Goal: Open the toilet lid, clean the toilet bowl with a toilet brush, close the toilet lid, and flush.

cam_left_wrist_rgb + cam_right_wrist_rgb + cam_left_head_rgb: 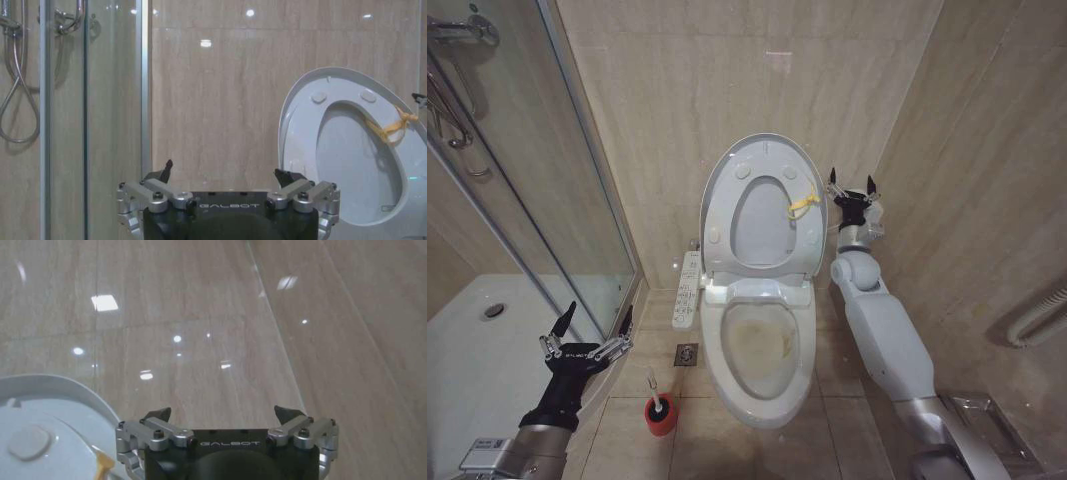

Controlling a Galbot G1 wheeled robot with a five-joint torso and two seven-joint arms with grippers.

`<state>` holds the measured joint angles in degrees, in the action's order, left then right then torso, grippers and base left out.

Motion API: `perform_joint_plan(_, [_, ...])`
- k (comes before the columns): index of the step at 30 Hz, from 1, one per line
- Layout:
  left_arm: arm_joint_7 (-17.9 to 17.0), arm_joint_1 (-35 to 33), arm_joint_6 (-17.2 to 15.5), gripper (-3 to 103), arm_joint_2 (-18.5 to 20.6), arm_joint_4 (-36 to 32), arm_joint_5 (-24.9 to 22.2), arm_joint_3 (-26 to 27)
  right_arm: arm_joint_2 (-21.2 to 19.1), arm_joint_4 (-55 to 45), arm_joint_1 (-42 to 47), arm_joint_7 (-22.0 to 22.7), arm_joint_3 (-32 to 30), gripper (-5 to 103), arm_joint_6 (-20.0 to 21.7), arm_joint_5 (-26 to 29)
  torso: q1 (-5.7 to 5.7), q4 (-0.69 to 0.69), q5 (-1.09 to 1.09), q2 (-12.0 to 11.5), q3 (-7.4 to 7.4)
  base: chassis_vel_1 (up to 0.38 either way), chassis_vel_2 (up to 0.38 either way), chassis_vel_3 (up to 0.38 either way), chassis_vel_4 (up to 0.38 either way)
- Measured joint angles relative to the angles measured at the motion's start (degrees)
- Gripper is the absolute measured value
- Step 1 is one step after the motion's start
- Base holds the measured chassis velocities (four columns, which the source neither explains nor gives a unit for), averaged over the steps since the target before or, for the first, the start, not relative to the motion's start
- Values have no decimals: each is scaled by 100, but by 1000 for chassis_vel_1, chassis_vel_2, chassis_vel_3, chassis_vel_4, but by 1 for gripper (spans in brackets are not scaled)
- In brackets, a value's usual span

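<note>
We see the toilet lid (717, 190) standing upright against the wall, with the seat ring (767, 215) raised against it and a yellow tie (803, 204) on the ring. Our right hand (852, 186) is just beside the edge of the raised lid, near the yellow tie; its fingers are spread wide and hold nothing. Below this hand the toilet bowl (762, 345) is uncovered, with yellowish stains inside. Our left hand (589, 325) is well apart from the toilet, next to the glass shower door (517, 180), also wide open and empty. The toilet brush (654, 390) stands in its red holder (662, 416) on the floor, between the left hand and the bowl.
</note>
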<state>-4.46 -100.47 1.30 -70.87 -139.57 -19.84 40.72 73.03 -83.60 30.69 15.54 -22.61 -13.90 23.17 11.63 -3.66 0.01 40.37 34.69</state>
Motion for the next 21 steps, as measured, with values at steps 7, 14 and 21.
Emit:
perform_joint_plan(7, [-1,0,0,100,0,0,0,0,-433,-1326,1220,230,-216,100,299,196,0,-1,-1,0,-1,0,0,0,0])
perform_joint_plan(14, [0,0,0,100,0,0,0,0,-540,-2235,2539,498,-381,100,411,34,0,-1,0,0,0,0,0,0,0])
perform_joint_plan(21, [1,-1,0,100,0,0,0,0,-234,-3290,4222,482,-501,100,453,-649,-1,-1,-1,0,-1,0,0,0,0])
